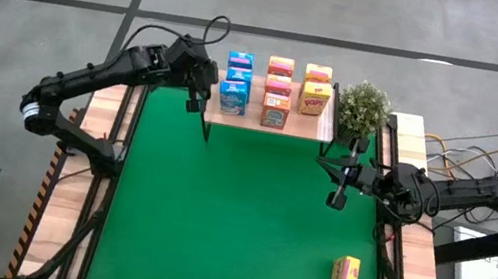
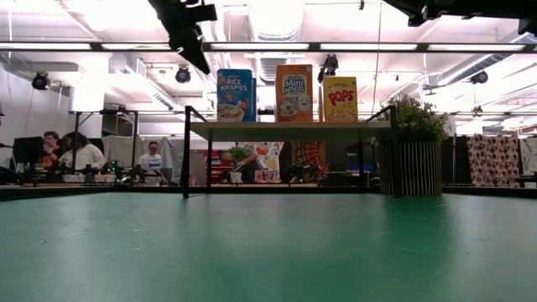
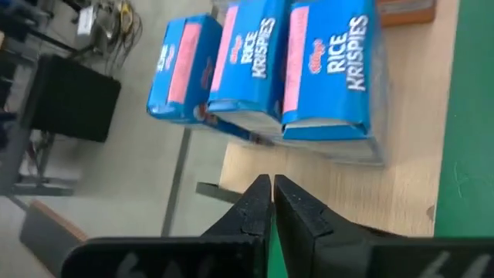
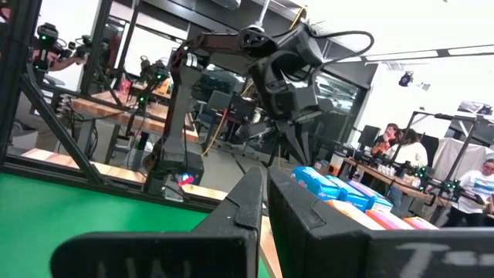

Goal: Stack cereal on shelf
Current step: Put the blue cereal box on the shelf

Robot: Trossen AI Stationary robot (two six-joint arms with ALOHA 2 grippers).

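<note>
Eight cereal boxes [image 1: 276,90] are lined by colour on the far shelf [image 1: 318,129]; one yellow box [image 1: 345,271] lies near-right on the surface [image 1: 236,218]. Both hands, left [image 1: 198,103] and right [image 1: 336,198], are pressed together, empty.

My work surface is a green mat [image 1: 236,218] laid over a light wooden table [image 1: 78,192], whose bare wood shows along the mat's left and right edges. A green potted plant [image 1: 364,108] stands near the far right corner of the mat; from table height I see its dark ribbed pot [image 2: 411,168]. Cables [image 1: 460,150] trail off the table's right edge. Beyond the far edge, people [image 2: 80,153] sit at benches.
</note>
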